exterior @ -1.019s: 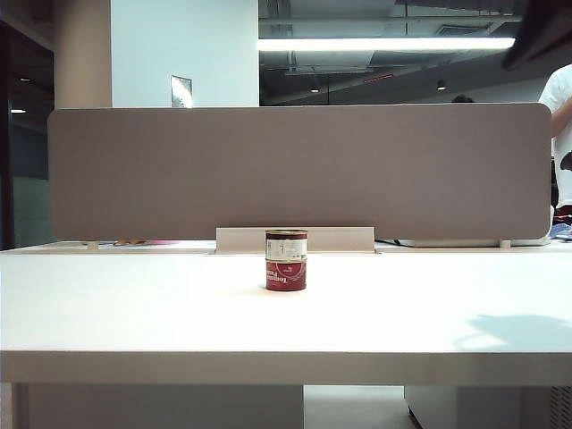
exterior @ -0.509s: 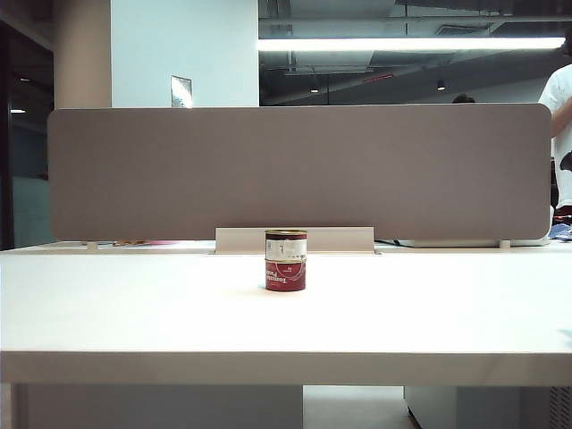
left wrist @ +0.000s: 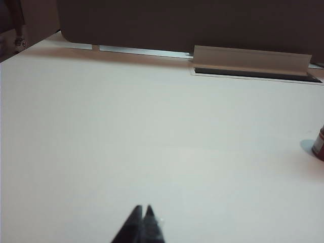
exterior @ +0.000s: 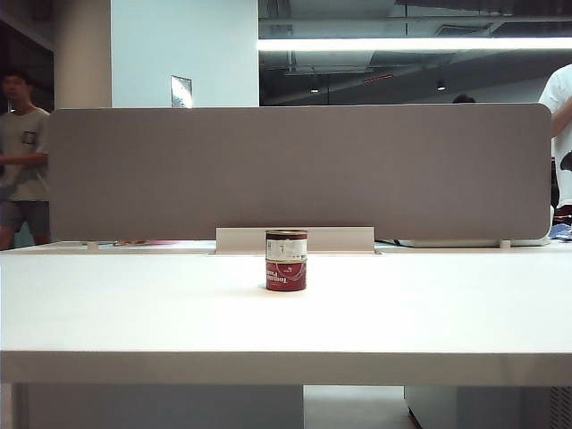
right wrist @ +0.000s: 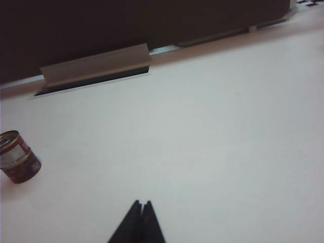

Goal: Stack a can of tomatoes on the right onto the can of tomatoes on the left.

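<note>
Two tomato cans stand stacked at the middle of the white table (exterior: 134, 313). The upper can (exterior: 286, 244) has a white and dark label and rests upright on the red lower can (exterior: 286, 274). The right wrist view shows the stack (right wrist: 17, 163) far off to one side of my right gripper (right wrist: 142, 203), which is shut and empty over bare table. My left gripper (left wrist: 143, 207) is also shut and empty, with only the red edge of the stack (left wrist: 319, 145) at the frame's border. Neither arm appears in the exterior view.
A grey partition panel (exterior: 299, 170) runs along the table's back edge, with a raised cable-slot cover (exterior: 295, 239) just behind the cans. A person (exterior: 22, 161) stands behind the partition at the left, another (exterior: 559, 107) at the right.
The right arm and its shadow on the table's right side have left the exterior view. A person has appeared behind the partition at left. The stack has not moved.
</note>
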Robot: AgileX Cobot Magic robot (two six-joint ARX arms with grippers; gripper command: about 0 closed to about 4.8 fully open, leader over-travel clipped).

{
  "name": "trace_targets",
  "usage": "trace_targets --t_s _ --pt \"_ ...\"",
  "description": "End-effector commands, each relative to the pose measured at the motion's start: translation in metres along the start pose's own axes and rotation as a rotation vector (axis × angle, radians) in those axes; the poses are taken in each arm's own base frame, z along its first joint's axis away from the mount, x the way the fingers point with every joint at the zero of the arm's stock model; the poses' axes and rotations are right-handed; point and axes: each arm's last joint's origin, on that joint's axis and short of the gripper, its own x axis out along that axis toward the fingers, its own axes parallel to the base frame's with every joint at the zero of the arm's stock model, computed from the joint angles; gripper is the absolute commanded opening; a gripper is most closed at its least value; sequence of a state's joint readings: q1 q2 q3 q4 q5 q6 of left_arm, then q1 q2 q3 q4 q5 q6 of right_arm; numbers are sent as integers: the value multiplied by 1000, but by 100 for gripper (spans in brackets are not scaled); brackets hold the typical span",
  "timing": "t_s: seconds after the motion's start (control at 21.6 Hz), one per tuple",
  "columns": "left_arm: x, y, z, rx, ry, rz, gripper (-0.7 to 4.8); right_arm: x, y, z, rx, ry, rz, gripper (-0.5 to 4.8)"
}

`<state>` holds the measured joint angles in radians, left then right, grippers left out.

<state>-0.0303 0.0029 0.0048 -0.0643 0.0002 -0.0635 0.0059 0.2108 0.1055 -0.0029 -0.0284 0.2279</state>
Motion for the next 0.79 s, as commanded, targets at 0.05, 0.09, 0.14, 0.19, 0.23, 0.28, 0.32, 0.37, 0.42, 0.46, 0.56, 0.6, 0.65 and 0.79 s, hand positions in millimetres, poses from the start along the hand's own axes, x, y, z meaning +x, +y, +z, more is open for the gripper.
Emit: trace_targets --t_s 0.05,0.09,0.14,0.19,0.23,0.28,0.32,0.37,0.42,0.46,0.56,0.6,0.65,0.79 --pt "0 0 3 4 -15 -3 -6 -5 0 1 0 -37 8 -1" --pt "0 0 3 4 -15 -3 -6 -7 0 0 -16 -55 11 -1" --pt "0 0 3 4 -15 -3 -6 -8 0 -1 -25 -65 13 -1" --pt "0 0 3 4 -15 -4 -6 -9 0 -2 -26 -73 15 -1" --pt "0 0 3 4 -15 -3 -6 -9 -1 -5 -27 -81 17 -1" --pt "0 0 3 4 -15 -3 -6 -10 -1 -6 -29 -87 18 -1" --pt "0 0 3 4 -15 -3 -6 -10 -2 -8 -30 -91 19 -1" --pt "0 0 3 4 -15 -4 -6 -10 -2 -10 -38 -89 19 -1" --pt "0 0 3 4 -15 -3 -6 -10 -2 -12 -53 -82 25 -1" --pt "0 0 3 4 -15 -3 -6 -11 -2 -13 -69 -72 31 -1" --pt "0 0 3 4 -15 -3 -6 -11 -3 -15 -93 -51 26 -1" --pt "0 0 3 4 -15 -3 -6 -11 -3 -16 -107 -45 18 -1" --pt "0 0 3 4 -15 -3 -6 -11 -4 -17 -114 -45 10 -1" --pt "0 0 3 4 -15 -3 -6 -10 -5 -20 -148 -36 -7 -1"
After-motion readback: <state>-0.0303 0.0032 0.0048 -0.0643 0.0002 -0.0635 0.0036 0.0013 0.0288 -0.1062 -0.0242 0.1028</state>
